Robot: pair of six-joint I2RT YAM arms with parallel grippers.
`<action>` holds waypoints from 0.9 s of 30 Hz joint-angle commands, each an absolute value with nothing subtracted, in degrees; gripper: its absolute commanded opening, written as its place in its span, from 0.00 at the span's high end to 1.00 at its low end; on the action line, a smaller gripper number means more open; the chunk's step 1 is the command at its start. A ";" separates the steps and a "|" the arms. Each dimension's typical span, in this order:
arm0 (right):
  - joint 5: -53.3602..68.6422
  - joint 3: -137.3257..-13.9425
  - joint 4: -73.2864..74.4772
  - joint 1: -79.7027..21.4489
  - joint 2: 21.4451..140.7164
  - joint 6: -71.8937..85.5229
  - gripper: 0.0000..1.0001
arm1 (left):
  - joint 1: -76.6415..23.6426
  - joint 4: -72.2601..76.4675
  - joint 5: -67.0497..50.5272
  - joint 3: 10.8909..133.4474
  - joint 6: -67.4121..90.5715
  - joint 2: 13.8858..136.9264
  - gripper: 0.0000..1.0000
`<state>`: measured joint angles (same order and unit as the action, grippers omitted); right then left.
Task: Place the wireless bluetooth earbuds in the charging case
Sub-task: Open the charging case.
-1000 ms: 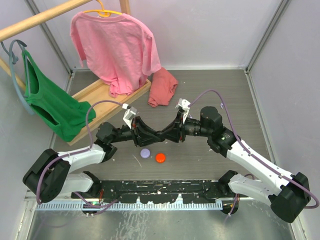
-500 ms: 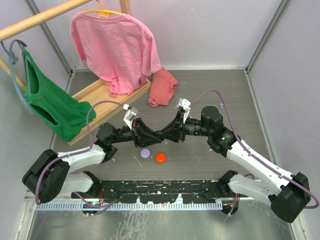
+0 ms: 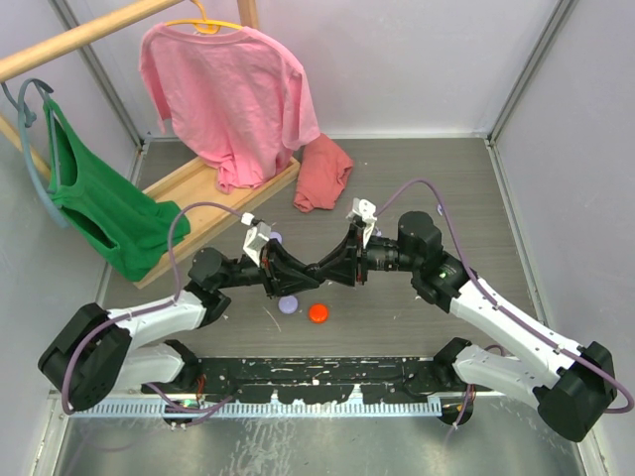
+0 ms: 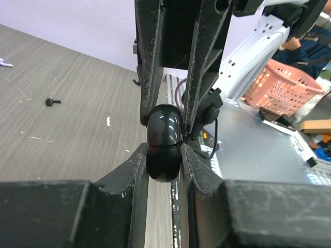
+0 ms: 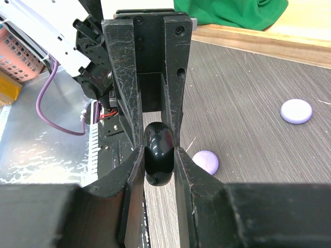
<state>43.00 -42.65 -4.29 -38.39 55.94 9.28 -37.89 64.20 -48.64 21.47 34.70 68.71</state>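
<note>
While the lavender puck point(image 3: 289, 304) and orange-red puck point(image 3: 318, 312) lie where they were on the table point(image 3: 446, 188), the left gripper point(image 4: 164, 151) has tightened fully onto the black charging case point(image 4: 164, 126), held aloft just beyond them. The right gripper point(image 5: 158, 151) keeps its opposing clamp. One black earbud point(image 4: 51, 102) lies apart on the table.

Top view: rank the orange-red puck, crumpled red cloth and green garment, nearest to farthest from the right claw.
From the right claw, shut on the black case:
1. Orange-red puck, just on the side nearer the bases.
2. Crumpled red cloth, beyond the claw, toward the far wall.
3. Green garment, far left, hanging.
</note>
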 commanded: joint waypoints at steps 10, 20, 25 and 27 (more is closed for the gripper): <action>38.00 -46.55 -0.11 -38.16 53.92 5.58 0.66 | -41.64 59.24 -46.70 20.08 17.06 62.90 1.00; 34.53 -47.06 2.09 -38.17 52.82 4.64 0.60 | -42.60 57.42 -46.54 18.83 12.35 61.12 1.00; 33.66 -47.58 3.33 -38.22 53.15 4.74 0.55 | -42.71 55.77 -45.11 18.79 11.77 60.61 1.00; 32.21 -47.92 4.31 -38.16 53.17 4.74 0.52 | -42.69 54.13 -43.48 18.66 11.41 60.35 1.00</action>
<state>35.48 -44.80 4.21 -38.48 54.00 5.72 -42.39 54.61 -45.30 18.61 13.72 62.15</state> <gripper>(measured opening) 0.455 0.242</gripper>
